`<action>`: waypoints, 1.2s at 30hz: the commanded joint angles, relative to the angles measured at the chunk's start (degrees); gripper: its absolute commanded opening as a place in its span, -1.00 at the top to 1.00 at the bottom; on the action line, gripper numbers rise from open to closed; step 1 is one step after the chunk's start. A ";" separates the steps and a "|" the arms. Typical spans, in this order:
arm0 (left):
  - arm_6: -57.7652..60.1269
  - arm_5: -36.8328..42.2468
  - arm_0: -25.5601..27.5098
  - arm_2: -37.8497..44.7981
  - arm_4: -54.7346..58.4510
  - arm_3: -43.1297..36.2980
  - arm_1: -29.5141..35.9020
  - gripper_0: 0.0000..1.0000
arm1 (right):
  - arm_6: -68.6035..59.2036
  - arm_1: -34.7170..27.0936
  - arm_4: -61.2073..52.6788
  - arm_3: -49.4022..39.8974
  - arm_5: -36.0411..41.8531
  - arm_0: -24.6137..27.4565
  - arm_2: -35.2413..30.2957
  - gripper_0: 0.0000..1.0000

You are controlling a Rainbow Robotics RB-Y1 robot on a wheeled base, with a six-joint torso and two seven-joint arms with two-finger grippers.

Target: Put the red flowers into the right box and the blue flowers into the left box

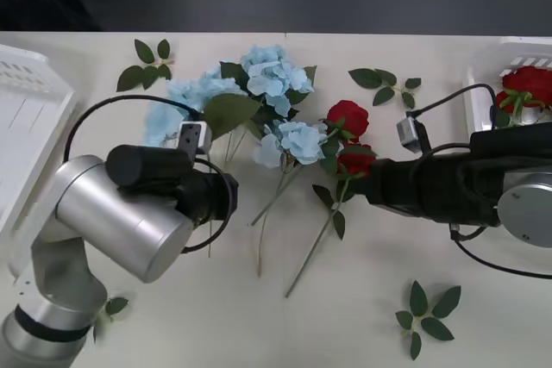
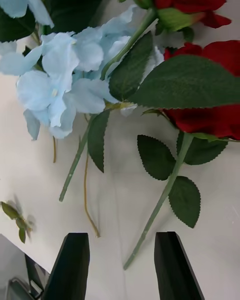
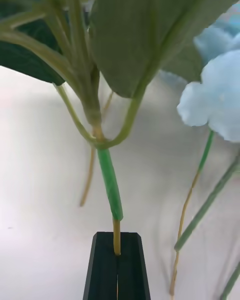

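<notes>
Our left hand (image 3: 117, 260) has its black fingers pressed together on the thin yellowish stem of a blue flower (image 3: 111, 180), whose green sleeve, forked stalks and broad leaf rise just above the fingertips. In the front view this hand (image 1: 211, 200) sits low over the table (image 1: 345, 325), just beside the blue flowers (image 1: 276, 75) — fluffy pale heads with large green leaves, lying in a loose heap at the table's middle.

Our right hand (image 2: 120, 265) is open, its two black fingers apart above bare table, with a rose stem (image 2: 160, 205) running down between them without touching either. Two red flowers (image 1: 349, 118) lie just beyond it, deep red blooms on thin stems, their leaves overlapping a blue head (image 2: 65, 75). More red blooms rest in the right box (image 1: 479, 84) at the table's right edge. The left box (image 1: 34, 118) stands at the left edge, white and ribbed.

We can read no writing anywhere. Leaf sprigs (image 1: 427, 316) lie scattered — two toward the front, others (image 1: 384, 84) toward the back. The front of the table is open room.
</notes>
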 commanded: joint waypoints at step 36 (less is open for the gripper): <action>-59.20 14.17 -15.92 51.96 26.91 33.82 27.93 1.00 | -33.60 10.39 26.74 5.09 17.29 -11.93 13.46 -0.99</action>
